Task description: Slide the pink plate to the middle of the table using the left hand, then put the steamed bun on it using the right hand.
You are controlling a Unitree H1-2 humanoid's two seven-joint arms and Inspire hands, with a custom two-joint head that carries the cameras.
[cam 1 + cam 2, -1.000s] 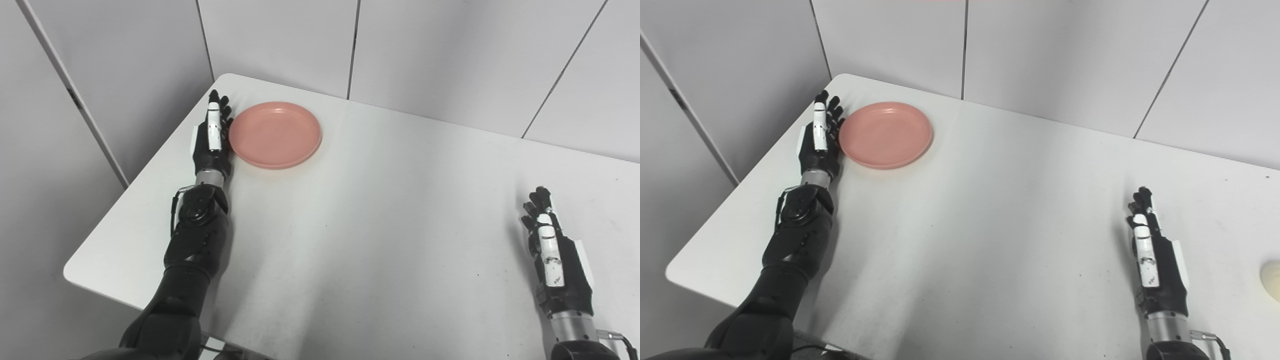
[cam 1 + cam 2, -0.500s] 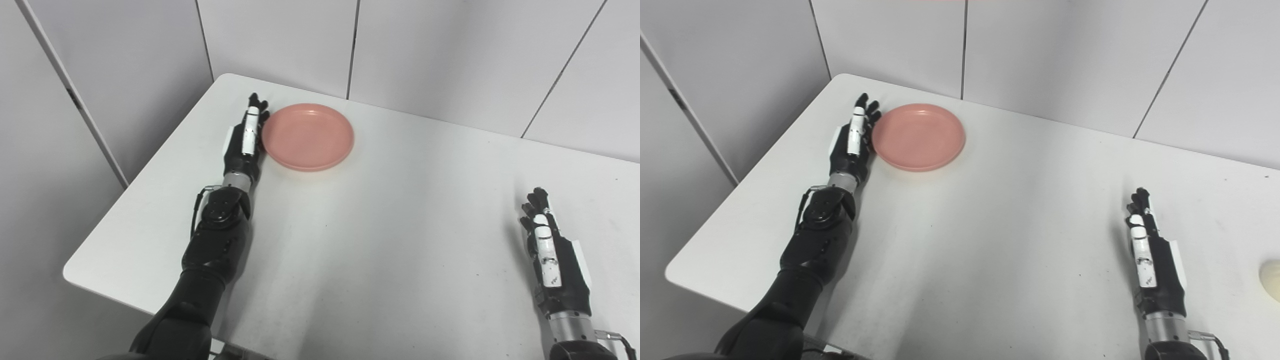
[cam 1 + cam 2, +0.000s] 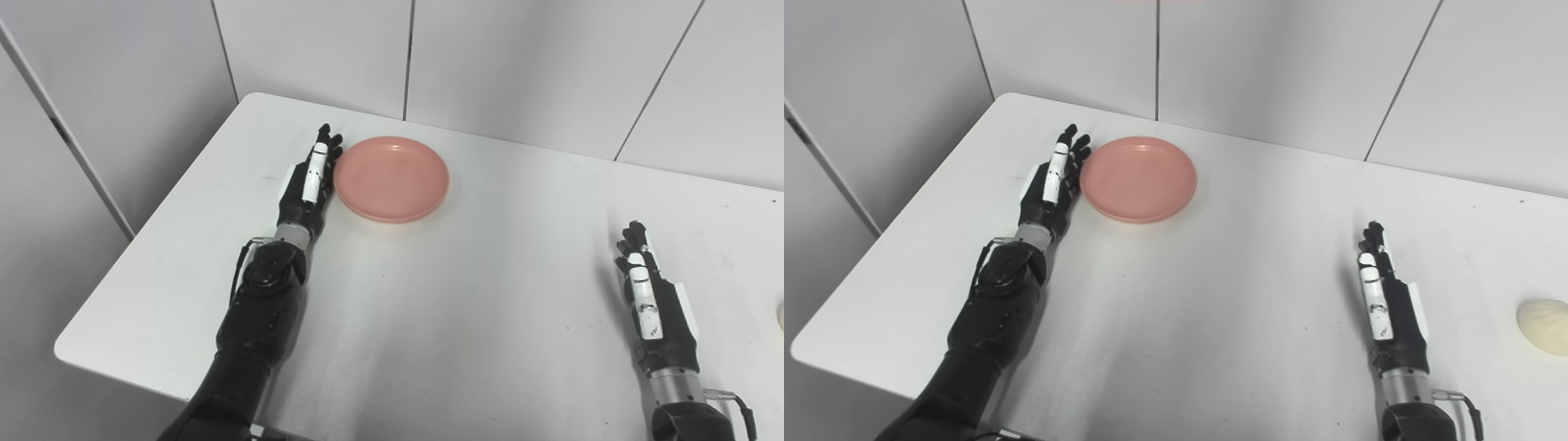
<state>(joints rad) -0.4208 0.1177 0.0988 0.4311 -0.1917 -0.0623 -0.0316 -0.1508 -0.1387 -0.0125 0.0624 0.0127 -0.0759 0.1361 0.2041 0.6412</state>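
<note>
The plate (image 3: 391,178) is what I'm working: a shallow pink dish with a low raised rim, lying flat at about 11 o'clock on the table (image 3: 429,318), short of the middle. It looks like light, stiff plastic, and on this smooth white top I expect it to slide easily, maybe too easily, so I'd push slowly to keep it from skating off ahead of me. There's no need to grip it; the rim is the place to bear on.

My left hand (image 3: 309,187) is at the plate's 9 o'clock edge, standing on its side with the fingers straight and together, holding nothing. It's against the rim or just beside it; I can't tell for certain that it touches. From there a sideways sweep toward 3 o'clock should carry the plate along. I judge the slide to be under way but unfinished, as the middle lies toward 4 o'clock of the plate.

My right hand (image 3: 1387,312) waits at about 4 o'clock on the table, well apart from the plate, also on edge with fingers extended and empty.

The bun (image 3: 1543,326) sits near the 3 o'clock edge of the table, just outside that hand, plain in the right eye view. It's pale, rounded and looks soft, so I'd cup it from the sides with a gentle close rather than pinch the top, or it will dent.
</note>
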